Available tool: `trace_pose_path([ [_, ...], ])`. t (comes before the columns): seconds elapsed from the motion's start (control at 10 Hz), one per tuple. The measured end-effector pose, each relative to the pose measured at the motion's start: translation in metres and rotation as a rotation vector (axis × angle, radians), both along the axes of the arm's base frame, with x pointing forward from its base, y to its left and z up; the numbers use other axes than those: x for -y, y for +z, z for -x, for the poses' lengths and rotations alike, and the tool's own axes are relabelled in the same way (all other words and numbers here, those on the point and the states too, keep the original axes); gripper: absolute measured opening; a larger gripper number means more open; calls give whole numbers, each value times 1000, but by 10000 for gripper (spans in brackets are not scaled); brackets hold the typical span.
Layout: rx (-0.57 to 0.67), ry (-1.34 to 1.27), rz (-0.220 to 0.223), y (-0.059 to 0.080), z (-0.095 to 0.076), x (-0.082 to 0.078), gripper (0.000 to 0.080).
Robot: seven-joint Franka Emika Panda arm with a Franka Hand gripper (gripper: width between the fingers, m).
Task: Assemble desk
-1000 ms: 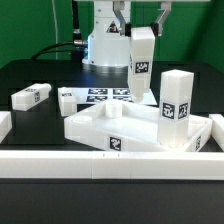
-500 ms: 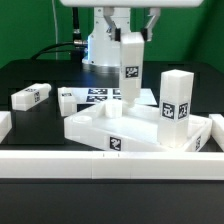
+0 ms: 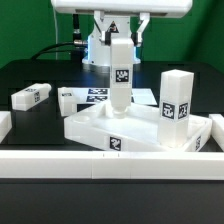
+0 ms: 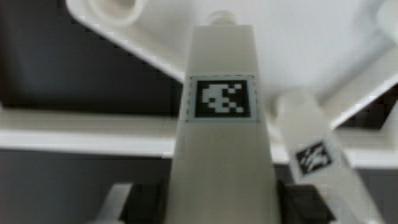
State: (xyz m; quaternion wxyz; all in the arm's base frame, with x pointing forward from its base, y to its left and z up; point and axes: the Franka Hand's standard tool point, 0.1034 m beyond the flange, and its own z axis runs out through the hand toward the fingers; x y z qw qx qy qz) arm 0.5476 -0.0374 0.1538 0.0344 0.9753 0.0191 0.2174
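The jaws are carrying the leg [image 3: 120,75] toward the exterior view's left, straightening it upright and lowering it toward the desk top [image 3: 85,127].

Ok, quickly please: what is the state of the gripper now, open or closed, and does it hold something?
Gripper: closed on a white leg, held upright over the desk top.

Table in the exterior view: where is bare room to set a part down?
Bare black table lies at the exterior view's left, between the loose legs and the front rail. The middle is crowded: desk top, held leg, upright leg, marker board.
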Motion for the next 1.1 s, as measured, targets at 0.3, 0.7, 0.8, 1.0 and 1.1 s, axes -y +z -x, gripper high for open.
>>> trace_pose_path([
  [0.3, -3, 9, 16, 5, 12, 16, 294],
  [0.7, -5, 7, 17, 4, 13, 18, 294],
  [0.8, -7, 9, 21, 3, 14, 20, 294],
  [1.0, -16, 25, 49, -5, 26, 37, 294],
  [1.1, -18, 26, 53, -6, 27, 40, 294],
])
